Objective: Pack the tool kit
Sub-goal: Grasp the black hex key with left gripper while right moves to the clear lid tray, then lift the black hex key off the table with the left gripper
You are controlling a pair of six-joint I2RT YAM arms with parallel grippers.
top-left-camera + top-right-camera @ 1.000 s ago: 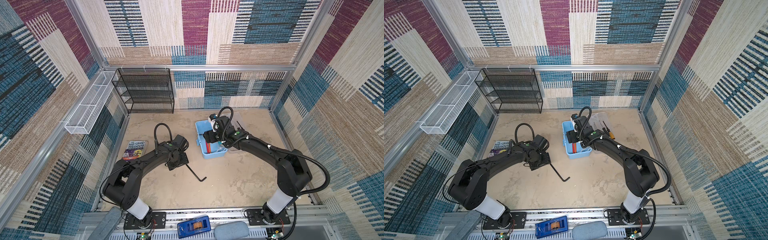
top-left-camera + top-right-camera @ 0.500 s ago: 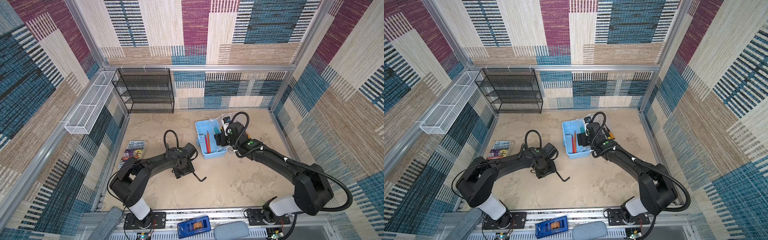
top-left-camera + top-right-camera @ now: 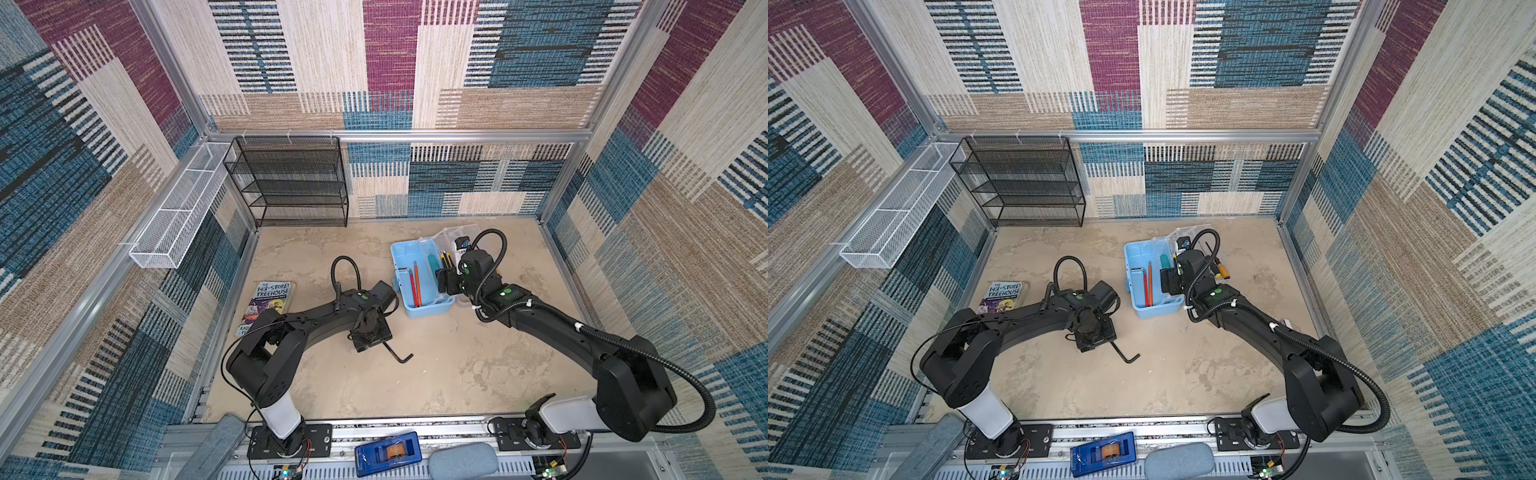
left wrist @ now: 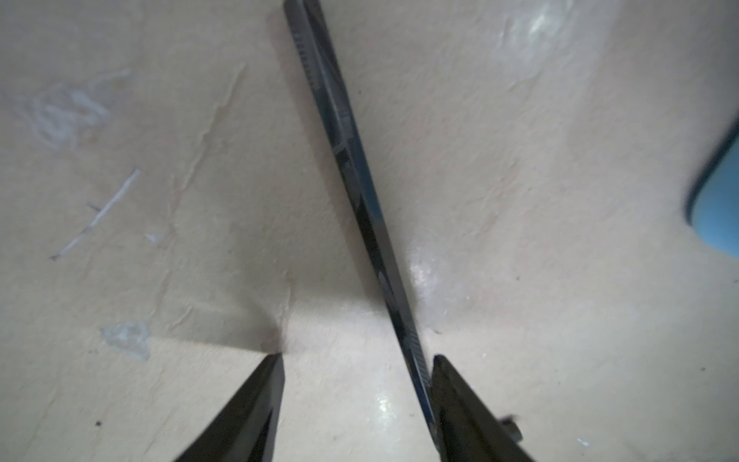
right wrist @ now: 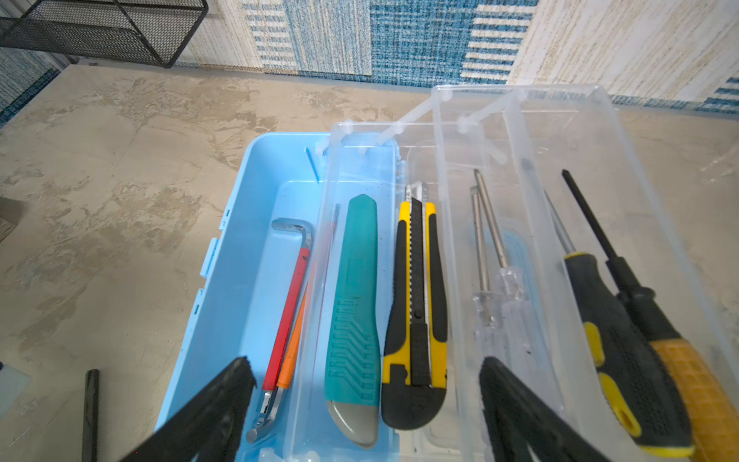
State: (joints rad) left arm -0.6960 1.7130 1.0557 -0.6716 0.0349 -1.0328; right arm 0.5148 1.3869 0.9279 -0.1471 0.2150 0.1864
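Woven panels in blue, maroon and beige patches covered the walls [image 3: 390, 62], held in an aluminium frame [image 3: 457, 135]. A black mesh shelf rack [image 3: 291, 183] stood at the back wall beside a white wire basket [image 3: 178, 208]. The mottled beige table [image 3: 457, 374] lay evenly lit.

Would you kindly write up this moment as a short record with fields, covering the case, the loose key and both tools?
case: pale blue case on the table, clear lid open
inside: red-sleeved hex key, orange-sleeved hex key, teal knife, yellow-black knife
loose: black hex key flat on the table, outside the case
left tool: open, key's shaft between its fingers, not clamped
right tool: open above the case, holding nothing
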